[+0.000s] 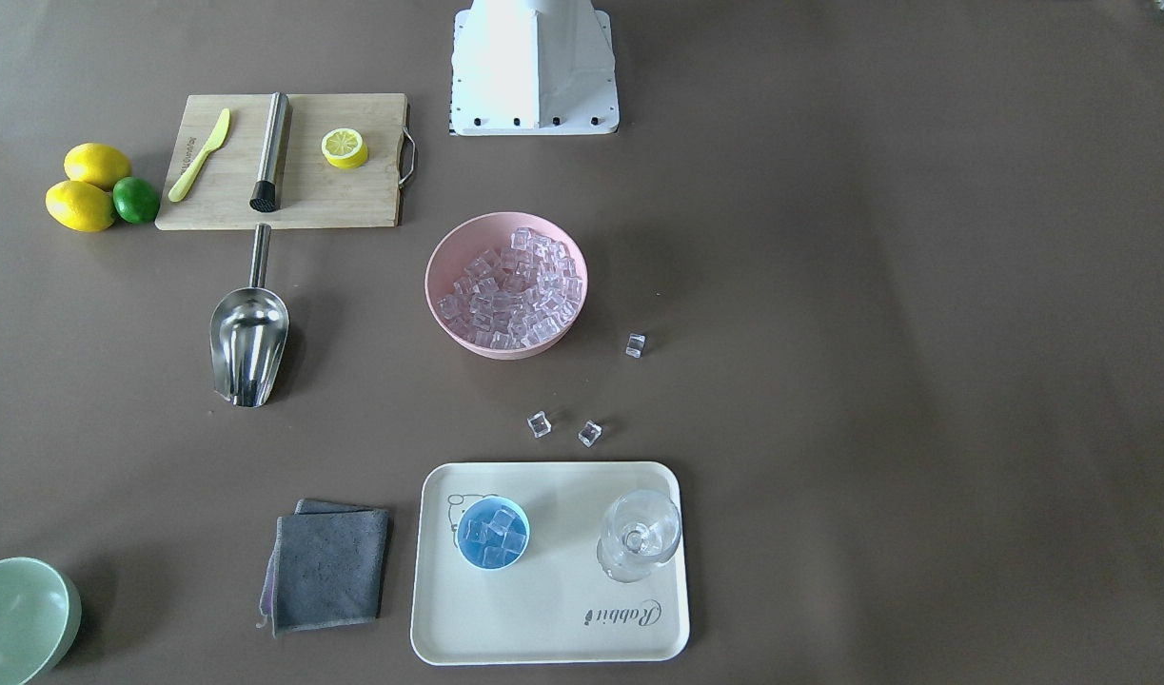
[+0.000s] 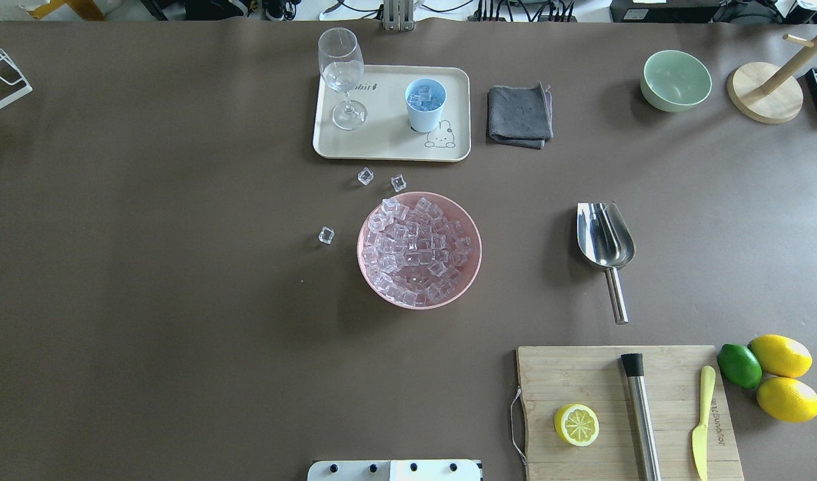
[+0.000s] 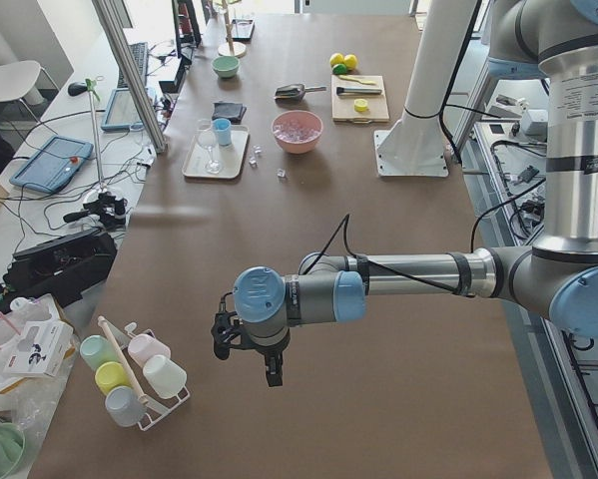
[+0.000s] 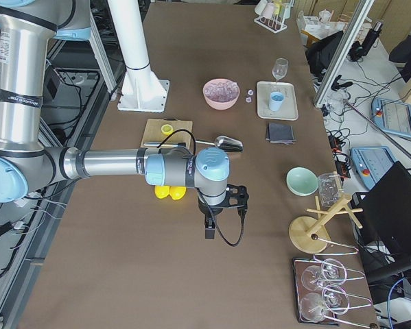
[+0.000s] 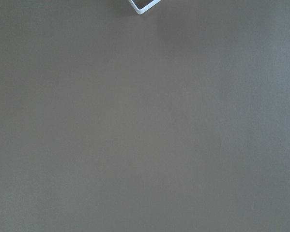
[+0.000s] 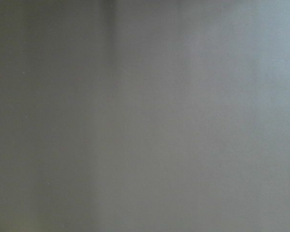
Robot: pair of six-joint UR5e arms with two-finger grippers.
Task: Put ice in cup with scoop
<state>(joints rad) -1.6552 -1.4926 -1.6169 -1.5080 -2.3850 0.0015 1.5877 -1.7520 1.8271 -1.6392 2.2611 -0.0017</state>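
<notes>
Left gripper point(image 3: 269, 367) and right gripper point(image 4: 208, 229) hung over the table point(image 2: 181, 300); whether spread or pressed together, I couldn't tell. Well beyond the right one lay the scoop point(image 2: 605, 235), the cup point(image 2: 425, 118) farther, holding ice point(image 2: 427, 99); an overfull scoop might scatter it.

The one word that reads clearly is "Rabbit", in dark script on the cream tray point(image 1: 543, 595). It lies upside down at the lower middle of the front-facing view. In the overhead view, upper middle, the stemmed glass point(image 2: 341, 67) hides all but "bit". A rabbit line drawing marks the tray corner by the cup point(image 1: 492, 533). A short line of print on the cutting board point(image 1: 344, 200), beside the yellow knife point(image 1: 201, 155), is too small to read. So is the label on the near arm point(image 3: 583, 100).
</notes>
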